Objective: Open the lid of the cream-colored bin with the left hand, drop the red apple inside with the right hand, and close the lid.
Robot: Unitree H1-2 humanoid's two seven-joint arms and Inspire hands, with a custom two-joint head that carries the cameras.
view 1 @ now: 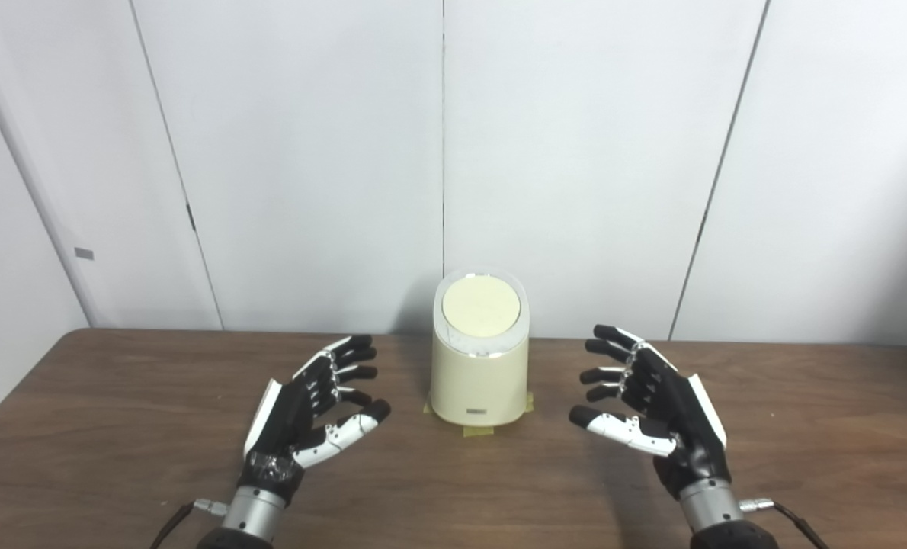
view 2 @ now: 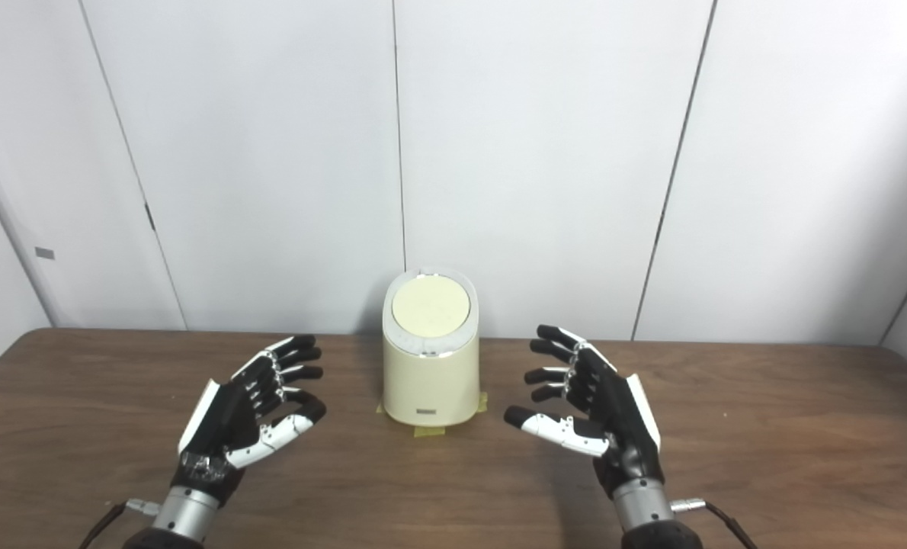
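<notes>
A cream-colored bin (view 1: 480, 374) stands upright on the wooden table (view 1: 103, 457), taped down at its base. Its round lid (view 1: 481, 308) lies shut on top, tilted toward me. My left hand (view 1: 309, 412) is open and empty, palm facing inward, to the left of the bin. My right hand (view 1: 648, 404) is open and empty, palm facing inward, to the right of the bin. Neither hand touches the bin. No red apple shows in either view.
White wall panels (view 1: 575, 152) rise right behind the table's far edge. Yellow tape tabs (view 1: 476, 431) hold the bin's base to the table. Cables run from both wrists at the bottom edge.
</notes>
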